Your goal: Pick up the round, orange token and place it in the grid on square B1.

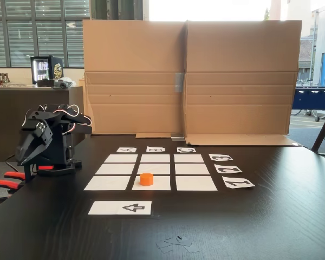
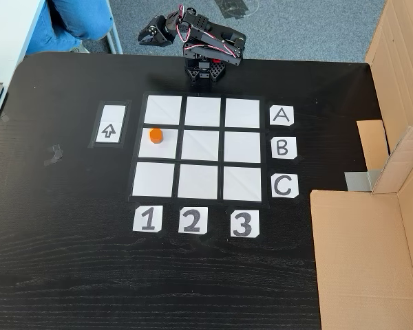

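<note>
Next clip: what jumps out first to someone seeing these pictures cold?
The orange token stands out, sitting on the grid in the middle square of the column above the 1 card, level with the B card. The folded black arm rests at the table's edge, and a cardboard wall backs the scene.

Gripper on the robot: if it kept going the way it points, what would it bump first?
Probably the black tabletop. The gripper is folded back, pointing down and along the table edge, though depth is unclear.
</note>
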